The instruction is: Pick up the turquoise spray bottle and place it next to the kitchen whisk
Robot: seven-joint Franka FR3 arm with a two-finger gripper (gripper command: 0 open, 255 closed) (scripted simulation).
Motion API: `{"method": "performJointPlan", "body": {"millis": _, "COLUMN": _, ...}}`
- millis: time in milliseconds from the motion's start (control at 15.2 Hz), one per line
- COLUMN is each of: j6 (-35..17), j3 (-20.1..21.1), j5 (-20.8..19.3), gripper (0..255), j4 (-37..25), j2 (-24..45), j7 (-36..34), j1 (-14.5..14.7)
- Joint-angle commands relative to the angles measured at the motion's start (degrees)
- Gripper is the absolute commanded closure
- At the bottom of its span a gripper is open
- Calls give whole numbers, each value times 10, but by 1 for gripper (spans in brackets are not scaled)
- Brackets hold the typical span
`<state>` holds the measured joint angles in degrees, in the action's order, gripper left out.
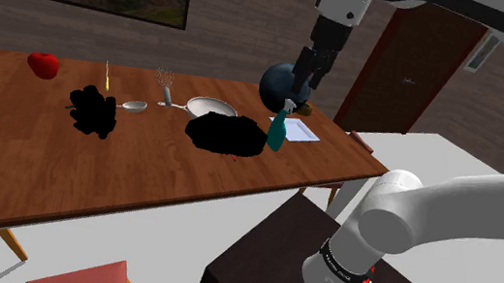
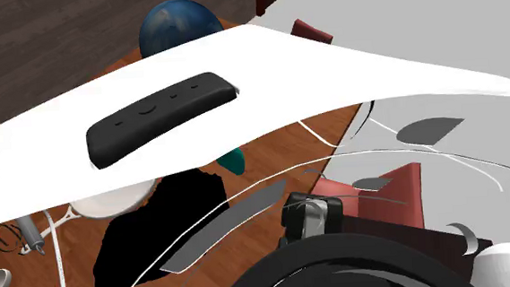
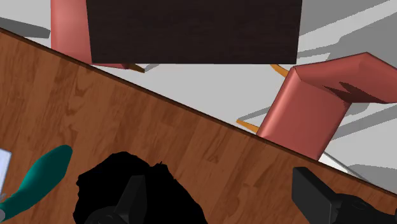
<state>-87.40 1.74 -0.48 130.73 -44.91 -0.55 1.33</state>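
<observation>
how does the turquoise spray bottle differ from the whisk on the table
Colour: the spray bottle is turquoise, the whisk grey. Size: the bottle looks bulkier than the thin whisk. Place: the bottle stands by the white sheet near the open tool; the whisk is by the pan. Both rest on the wooden table, unheld.

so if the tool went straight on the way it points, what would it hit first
Most likely the bare wooden table top, seen between the open fingers of the tool. The turquoise spray bottle sits off to one side of that line, though depth is unclear.
</observation>
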Motion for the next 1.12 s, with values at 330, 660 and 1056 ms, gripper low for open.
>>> {"method": "performJointPlan", "body": {"millis": 330, "j6": -114, "j3": -33, "j5": -27, "gripper": 0, "j4": 89, "j2": -17, "j7": 10, "j1": -26}}
{"method": "performJointPlan", "body": {"millis": 660, "j6": -236, "j3": -70, "j5": -55, "gripper": 0, "j4": 160, "j2": -10, "j7": 18, "j1": -56}}
{"method": "performJointPlan", "body": {"millis": 1056, "j6": -395, "j3": -120, "j5": -85, "gripper": 0, "j4": 220, "j2": 37, "j7": 29, "j1": -92}}
